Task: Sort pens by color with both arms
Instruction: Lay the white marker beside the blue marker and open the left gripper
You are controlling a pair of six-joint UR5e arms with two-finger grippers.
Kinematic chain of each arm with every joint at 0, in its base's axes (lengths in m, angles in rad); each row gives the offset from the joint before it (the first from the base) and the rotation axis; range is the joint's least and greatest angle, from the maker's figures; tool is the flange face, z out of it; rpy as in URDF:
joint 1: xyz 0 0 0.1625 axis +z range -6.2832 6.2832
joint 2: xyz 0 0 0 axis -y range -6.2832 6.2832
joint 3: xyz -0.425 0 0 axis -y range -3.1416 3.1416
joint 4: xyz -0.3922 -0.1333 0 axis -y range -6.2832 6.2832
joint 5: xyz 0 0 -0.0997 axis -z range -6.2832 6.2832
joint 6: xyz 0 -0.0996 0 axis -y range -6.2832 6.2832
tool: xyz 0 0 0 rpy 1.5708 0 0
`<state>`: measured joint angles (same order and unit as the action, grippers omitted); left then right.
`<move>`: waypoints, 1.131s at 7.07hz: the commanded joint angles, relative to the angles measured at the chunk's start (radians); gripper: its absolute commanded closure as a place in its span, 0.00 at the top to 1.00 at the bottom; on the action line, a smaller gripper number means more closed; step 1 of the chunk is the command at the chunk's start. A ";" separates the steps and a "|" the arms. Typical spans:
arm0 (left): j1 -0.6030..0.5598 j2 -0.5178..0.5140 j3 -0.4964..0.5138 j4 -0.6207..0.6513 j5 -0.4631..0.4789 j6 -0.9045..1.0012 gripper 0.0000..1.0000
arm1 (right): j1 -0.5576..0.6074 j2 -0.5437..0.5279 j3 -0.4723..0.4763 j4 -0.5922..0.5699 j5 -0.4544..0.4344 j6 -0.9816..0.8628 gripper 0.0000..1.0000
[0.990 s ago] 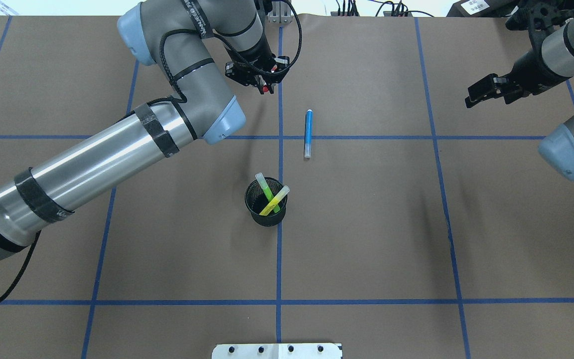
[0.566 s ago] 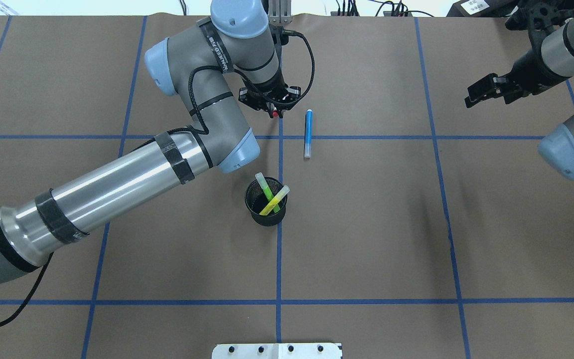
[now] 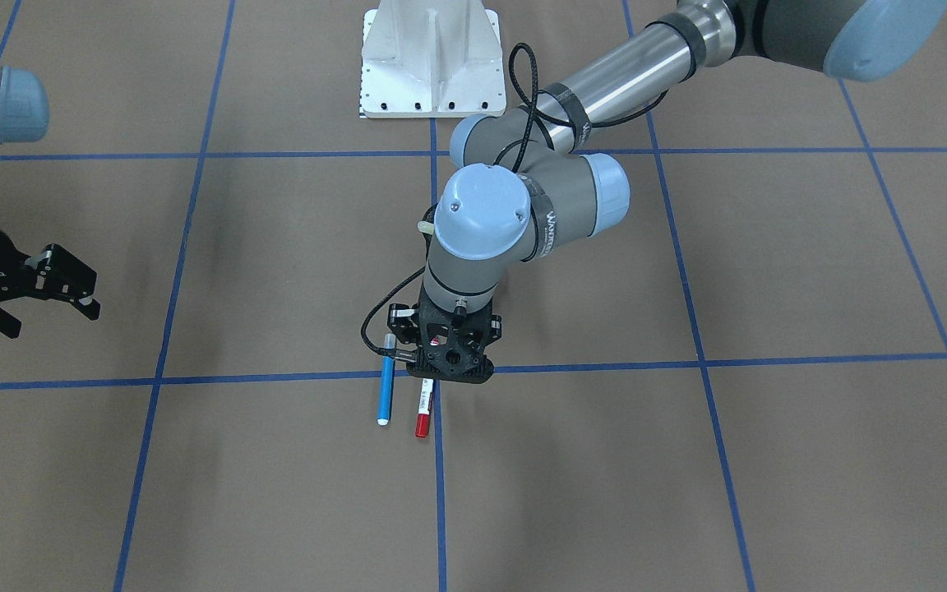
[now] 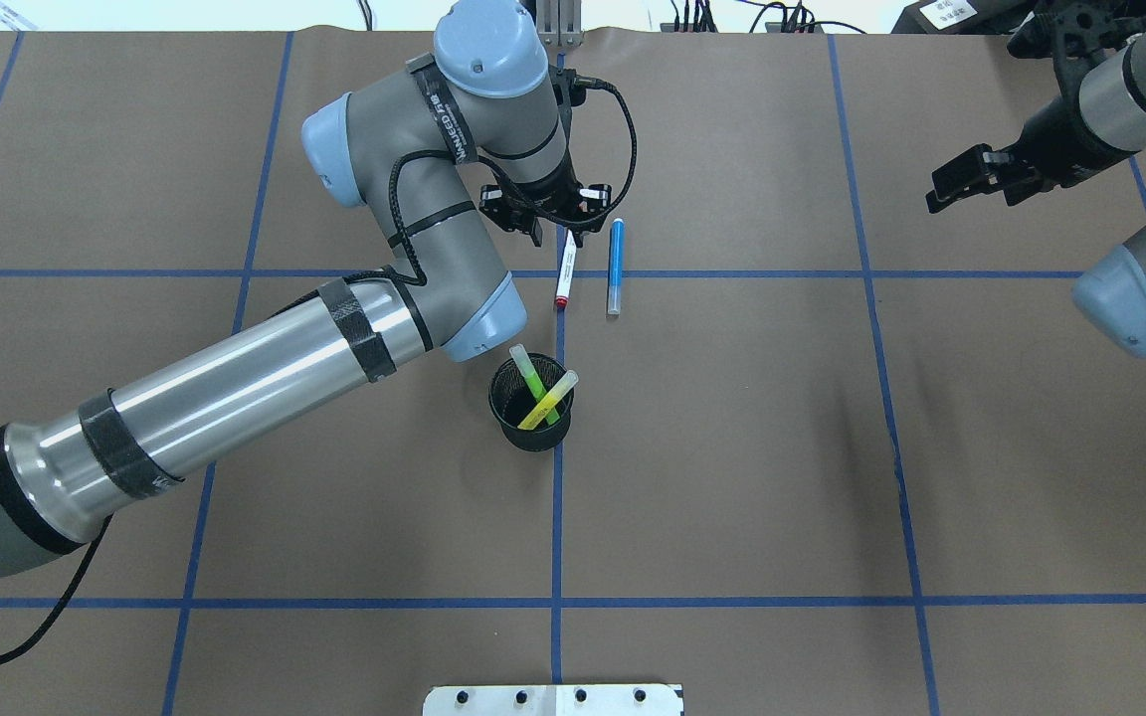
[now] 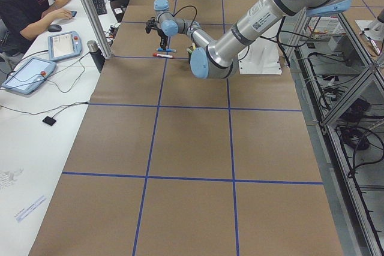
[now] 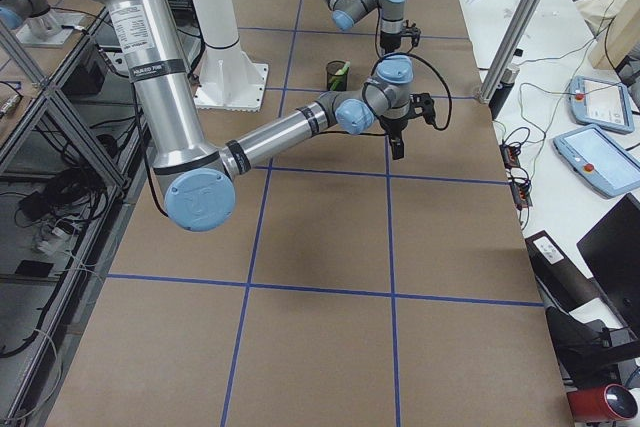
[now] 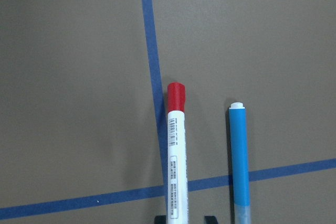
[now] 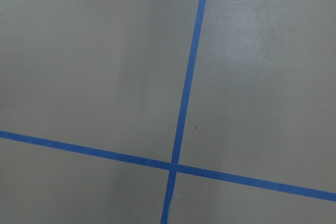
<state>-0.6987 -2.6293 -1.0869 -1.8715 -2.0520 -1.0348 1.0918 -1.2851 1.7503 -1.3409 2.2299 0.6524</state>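
Left gripper of mine has gone from carrying the white pen with red cap upright to standing spread over it. It now lies flat just beside the blue pen. I judge this pair sorted, with the green pen and yellow pen in the mesh cup.

I am getting bright, even light from above across the whole table, which is throwing only soft, blurred shadows beside the left arm and a faint dark smear toward the table's right edge. A white streak of glare is running along that arm's polished tube. Both wrist views are coming through sharp, the print on the white pen with red cap reading crisply, though the right wrist view is darkening toward its left side, and the side views are rendering the table's far end small and soft.
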 commanded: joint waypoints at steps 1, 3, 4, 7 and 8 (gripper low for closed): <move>-0.040 0.011 -0.065 0.023 -0.034 0.004 0.69 | -0.031 0.115 -0.020 -0.023 0.001 0.117 0.99; -0.106 0.101 -0.192 0.092 -0.132 0.065 0.69 | -0.078 0.191 -0.026 -0.034 -0.009 0.119 0.99; -0.117 0.165 -0.297 0.176 -0.132 0.131 0.69 | -0.099 0.226 -0.026 -0.034 -0.028 0.121 0.99; -0.134 0.346 -0.519 0.273 -0.132 0.235 0.68 | -0.183 0.314 -0.026 -0.034 -0.117 0.084 0.99; -0.145 0.409 -0.580 0.276 -0.132 0.274 0.68 | -0.214 0.343 -0.026 -0.034 -0.143 0.082 0.99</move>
<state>-0.8322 -2.2969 -1.5885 -1.6062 -2.1838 -0.8014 0.9170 -0.9791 1.7237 -1.3743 2.1241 0.7430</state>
